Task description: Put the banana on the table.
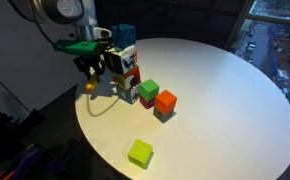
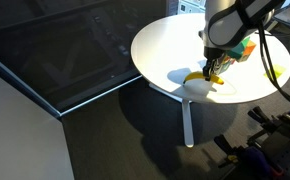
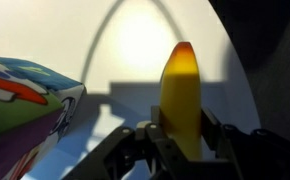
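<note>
Holding banana (image 3: 182,85) clenched in gripper (image 3: 181,135), low over table (image 1: 225,95) near its left edge. Step judged: placement. Next move likely: release, retract.

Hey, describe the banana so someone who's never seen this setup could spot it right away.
Find the large round white table. At its edge, next to the cluster of coloured blocks, the robot arm holds the banana in its jaws. It is the only curved, yellow-orange thing; every neighbour is a square-edged block.
</note>
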`<state>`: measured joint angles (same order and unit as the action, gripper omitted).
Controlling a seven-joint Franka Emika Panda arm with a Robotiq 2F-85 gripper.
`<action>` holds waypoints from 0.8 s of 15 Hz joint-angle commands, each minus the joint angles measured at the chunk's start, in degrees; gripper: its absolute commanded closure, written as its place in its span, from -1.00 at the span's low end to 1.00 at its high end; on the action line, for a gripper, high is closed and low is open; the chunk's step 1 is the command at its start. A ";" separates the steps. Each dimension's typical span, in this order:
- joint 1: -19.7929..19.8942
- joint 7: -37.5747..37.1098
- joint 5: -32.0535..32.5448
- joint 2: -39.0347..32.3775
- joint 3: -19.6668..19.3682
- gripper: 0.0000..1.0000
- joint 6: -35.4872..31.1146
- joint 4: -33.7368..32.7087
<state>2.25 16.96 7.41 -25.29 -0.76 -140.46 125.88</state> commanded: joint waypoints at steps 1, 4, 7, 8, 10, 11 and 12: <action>0.50 -0.24 0.33 -0.02 0.50 0.15 0.19 -0.14; 0.50 -0.24 0.33 -0.02 0.50 0.15 0.19 -0.14; 0.50 -0.24 0.33 -0.02 0.50 0.15 0.19 -0.14; 0.50 -0.24 0.33 -0.02 0.50 0.15 0.19 -0.14; 0.50 -0.24 0.33 -0.02 0.50 0.15 0.19 -0.14; 0.50 -0.24 0.33 -0.02 0.50 0.15 0.19 -0.14; 0.50 -0.25 0.33 -0.02 0.50 0.65 0.19 -0.14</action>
<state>2.25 16.94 7.41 -25.29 -0.76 -140.46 125.87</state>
